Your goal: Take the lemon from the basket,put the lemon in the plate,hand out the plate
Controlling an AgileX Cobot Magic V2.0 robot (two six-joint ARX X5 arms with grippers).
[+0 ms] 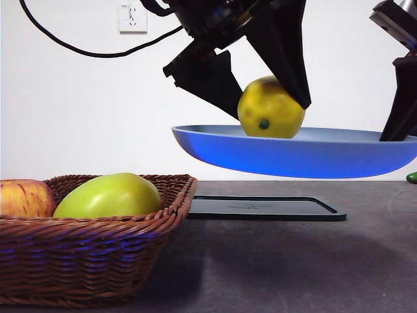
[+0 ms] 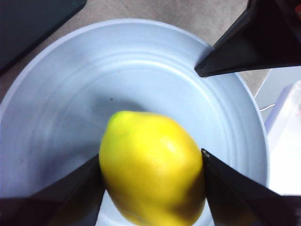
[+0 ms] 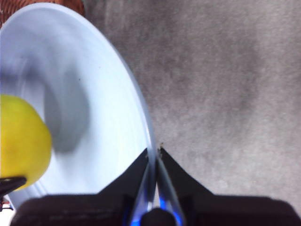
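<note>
Grey table (image 1: 293,261) | L fingers (image 2: 153,162) clamp lemon (image 2: 153,169) over raised plate (image 2: 61,94); R fingers (image 3: 154,153) pinch rim; basket (image 1: 91,248) cut off

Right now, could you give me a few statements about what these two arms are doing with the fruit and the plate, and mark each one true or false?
1. The plate is held up in the air, off the table. True.
2. The left tool grips the lemon. True.
3. The lemon lies in the basket. False: it is over the plate.
4. The right tool holds nothing. False: it pinches the plate's rim.
5. The basket has no fruit left. False: an apple and a green fruit remain.
</note>
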